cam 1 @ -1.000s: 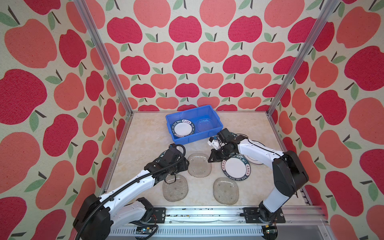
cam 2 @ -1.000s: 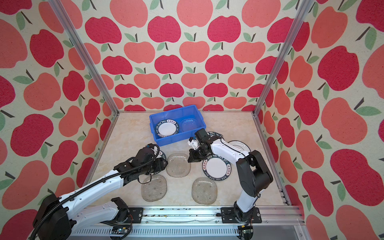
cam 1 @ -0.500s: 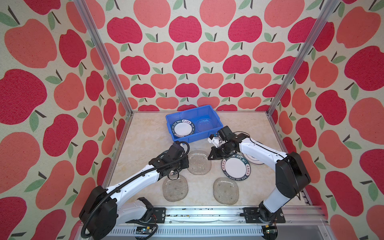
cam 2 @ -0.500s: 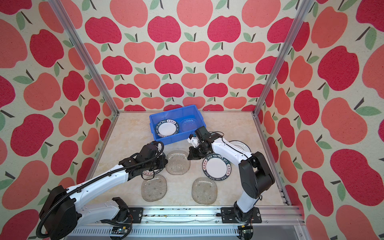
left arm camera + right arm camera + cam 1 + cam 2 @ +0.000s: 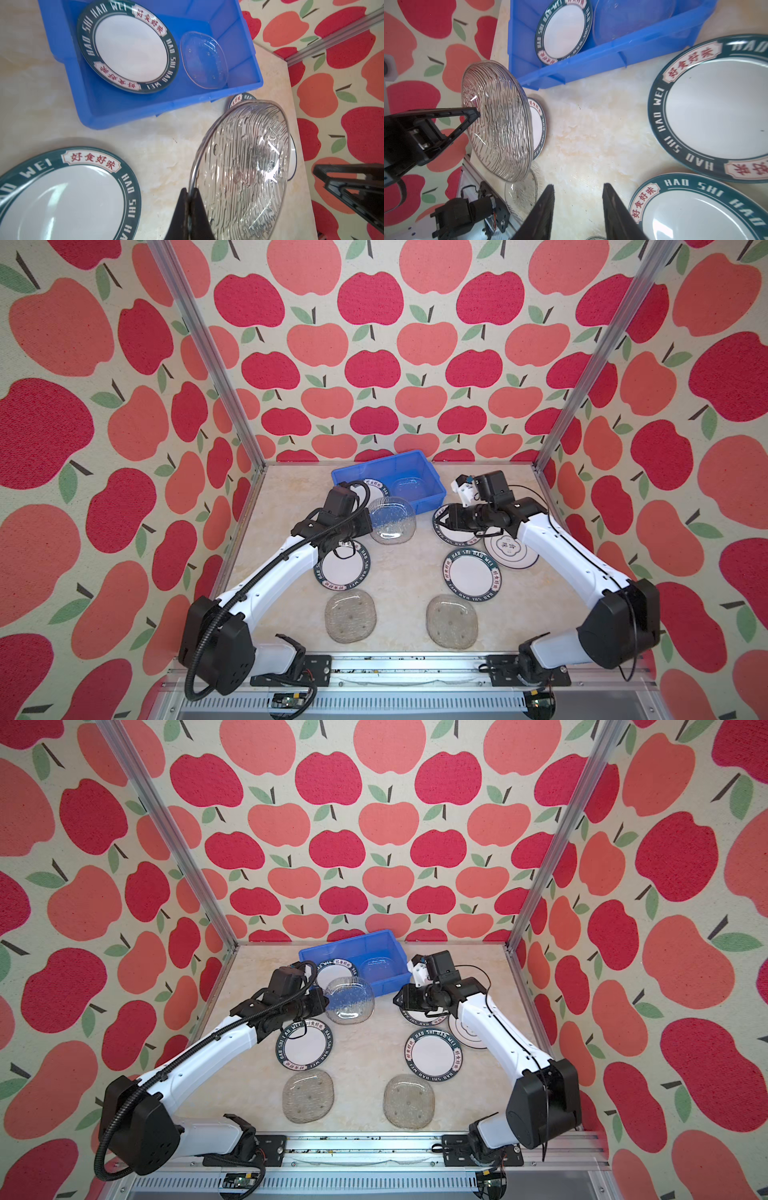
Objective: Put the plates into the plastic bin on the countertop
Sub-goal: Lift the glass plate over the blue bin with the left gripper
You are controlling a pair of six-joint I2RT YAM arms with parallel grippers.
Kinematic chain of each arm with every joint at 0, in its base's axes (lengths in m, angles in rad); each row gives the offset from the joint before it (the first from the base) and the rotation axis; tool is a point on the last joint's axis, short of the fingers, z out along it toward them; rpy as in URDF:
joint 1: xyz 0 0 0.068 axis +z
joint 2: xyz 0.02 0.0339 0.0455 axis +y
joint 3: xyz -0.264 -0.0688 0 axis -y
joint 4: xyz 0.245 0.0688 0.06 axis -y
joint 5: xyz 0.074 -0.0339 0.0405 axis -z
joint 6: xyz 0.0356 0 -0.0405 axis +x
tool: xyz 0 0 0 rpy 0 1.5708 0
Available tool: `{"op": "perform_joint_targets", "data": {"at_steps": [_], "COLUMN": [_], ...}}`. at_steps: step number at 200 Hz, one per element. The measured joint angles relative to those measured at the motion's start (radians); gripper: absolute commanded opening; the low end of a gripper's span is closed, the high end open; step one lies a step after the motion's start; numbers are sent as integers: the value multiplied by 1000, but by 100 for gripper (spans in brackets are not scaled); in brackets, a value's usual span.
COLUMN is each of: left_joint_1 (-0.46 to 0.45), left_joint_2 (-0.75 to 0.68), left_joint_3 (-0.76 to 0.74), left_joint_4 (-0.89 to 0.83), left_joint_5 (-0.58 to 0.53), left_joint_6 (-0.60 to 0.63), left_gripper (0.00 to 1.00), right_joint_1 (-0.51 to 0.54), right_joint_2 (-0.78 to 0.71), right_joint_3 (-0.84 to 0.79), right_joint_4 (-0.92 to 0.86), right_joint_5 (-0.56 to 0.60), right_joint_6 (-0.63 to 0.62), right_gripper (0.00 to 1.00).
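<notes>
in both top views the left arm covers part of a green-rimmed plate (image 5: 343, 572). the right arm covers most of a second green-rimmed plate (image 5: 446, 533) and an edge of the emblem plate (image 5: 513, 549), whose centre mark is too small to read. the left gripper (image 5: 190, 192) is clenched on the rim of a clear ribbed glass plate (image 5: 243, 166), which hangs tilted above the worktop (image 5: 401, 572) just in front of the blue bin (image 5: 430, 499). the plate overlaps the bin's near wall in those views, so whether they touch cannot be told. the right gripper (image 5: 577, 185) is released, its jaws apart over bare worktop with nothing between them. inside the bin a rimmed plate (image 5: 126, 47) lies beside a small clear plate (image 5: 204, 60). the dark green rims read "hao shi hao wei" in white, with red chinese characters in pale panels. a third green-rimmed plate (image 5: 471, 577) and two flat glass plates (image 5: 350, 621) lie nearer the front, apart from one another. a second ago the held glass plate was in the shut right gripper above the worktop between the arms; now it is higher and closer to the bin.
</notes>
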Motion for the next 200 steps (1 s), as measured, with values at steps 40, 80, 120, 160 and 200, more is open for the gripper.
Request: {"op": "perform_joint_targets", "data": {"at_steps": [40, 80, 120, 160, 200], "left_joint_1": [76, 108, 110, 91, 56], "left_joint_2": [251, 530, 772, 938, 982], "left_joint_3": [225, 483, 698, 839, 879], "left_joint_4": [42, 67, 68, 49, 37], "left_joint_5": [34, 90, 124, 128, 120], "left_joint_6": [1, -3, -55, -104, -126], "left_gripper": [0, 0, 0, 0, 0], "right_joint_1": [-50, -79, -111, -132, -140], "right_joint_2": [5, 35, 51, 61, 72], "right_joint_3": [0, 6, 20, 19, 19], "right_joint_4": [22, 22, 9, 6, 4], "right_joint_5": [-3, -21, -23, -35, -52], "right_joint_6": [48, 76, 85, 100, 100], "right_gripper": [41, 41, 41, 40, 40]}}
